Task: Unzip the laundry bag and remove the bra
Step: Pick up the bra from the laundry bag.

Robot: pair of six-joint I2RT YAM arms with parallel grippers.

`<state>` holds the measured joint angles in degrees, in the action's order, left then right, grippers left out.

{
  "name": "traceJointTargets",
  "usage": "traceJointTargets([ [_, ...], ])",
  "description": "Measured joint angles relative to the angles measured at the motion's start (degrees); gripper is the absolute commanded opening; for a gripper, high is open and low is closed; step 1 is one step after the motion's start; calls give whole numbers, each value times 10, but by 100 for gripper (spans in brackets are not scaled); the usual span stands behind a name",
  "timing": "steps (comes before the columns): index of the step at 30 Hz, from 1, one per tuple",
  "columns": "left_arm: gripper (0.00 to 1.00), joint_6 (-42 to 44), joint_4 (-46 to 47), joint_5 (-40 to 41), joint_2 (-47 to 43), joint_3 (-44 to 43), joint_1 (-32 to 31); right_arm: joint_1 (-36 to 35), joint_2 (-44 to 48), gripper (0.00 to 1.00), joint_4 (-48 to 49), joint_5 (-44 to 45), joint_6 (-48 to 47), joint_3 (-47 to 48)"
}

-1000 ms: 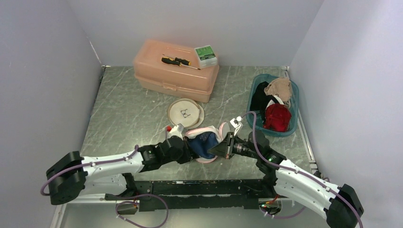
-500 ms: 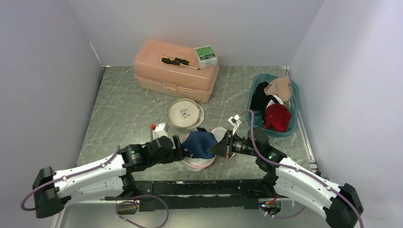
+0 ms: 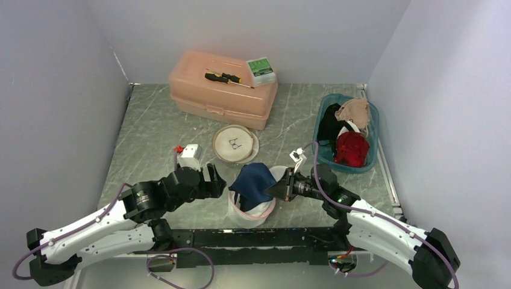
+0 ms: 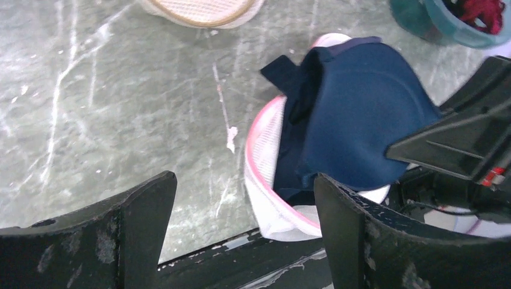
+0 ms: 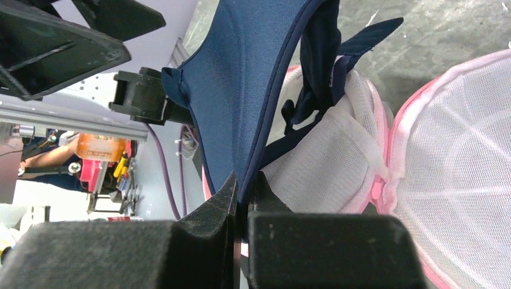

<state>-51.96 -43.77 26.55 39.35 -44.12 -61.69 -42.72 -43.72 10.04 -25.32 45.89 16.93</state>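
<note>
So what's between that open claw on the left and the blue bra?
Just a strip of bare table between left gripper and bra in the top view; the left wrist view adds the pink rim of the laundry bag.

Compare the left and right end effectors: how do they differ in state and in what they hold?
The left end effector stands open; the right end effector is shut. The left one holds nothing; the right one pinches the edge of the navy blue bra half out of the white mesh laundry bag with pink trim. Both have two black fingers and face the bag.
</note>
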Motion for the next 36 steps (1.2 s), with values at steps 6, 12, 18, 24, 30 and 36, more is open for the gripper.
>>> traceJointTargets([
  [6, 93, 39, 94, -62, 22, 10, 0, 0, -2, 0, 14, 0, -1, -16],
  [12, 93, 58, 186, -123, 76, 27, 1, 0, 2, 0, 33, -7, -14, -35],
  [18, 90, 72, 239, -175, 131, 29, 13, 0, 4, 0, 58, -30, -19, -53],
  [24, 73, 64, 303, -260, 129, 76, 75, 0, 32, 0, 74, -45, -28, -66],
  [30, 43, 46, 391, -372, 134, 132, 128, 0, 47, 0, 87, -48, -38, -78],
  [36, 4, 41, 466, -438, 153, 136, 129, 0, 49, 32, 83, -47, -44, -80],
])
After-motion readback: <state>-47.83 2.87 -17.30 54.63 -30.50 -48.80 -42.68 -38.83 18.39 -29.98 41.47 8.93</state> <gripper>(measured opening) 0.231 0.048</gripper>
